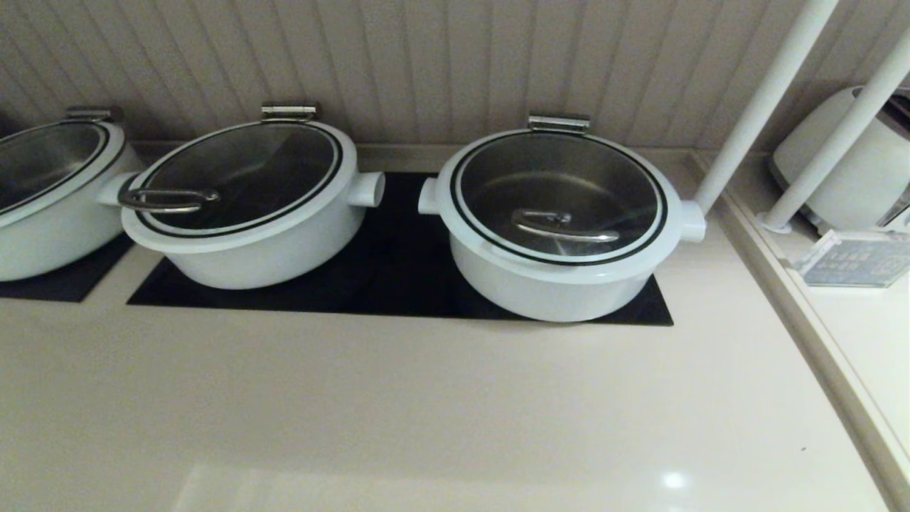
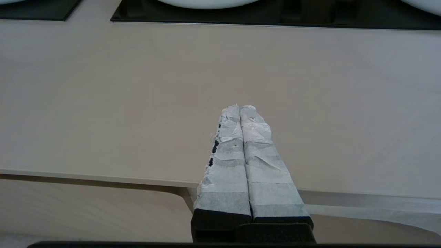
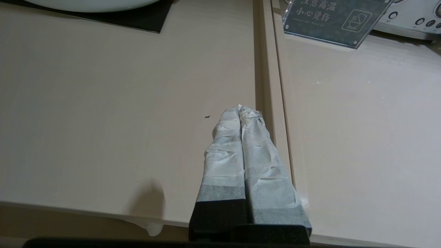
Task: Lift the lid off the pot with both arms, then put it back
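Note:
The pot is round and white and stands on the right end of a black plate, with a stub handle on each side and a steel hinge plate at the back. The lid lies shut on it, with its steel bar handle towards the front. Neither arm shows in the head view. In the left wrist view my left gripper is shut and empty over the bare counter near its front edge. In the right wrist view my right gripper is shut and empty beside the counter's raised strip; the pot's base is far ahead.
A like white pot with a rim loop handle stands to the left, and a third pot at far left. One white pole stands left of the raised strip; another pole, a white appliance and a small sign stand right of the raised strip.

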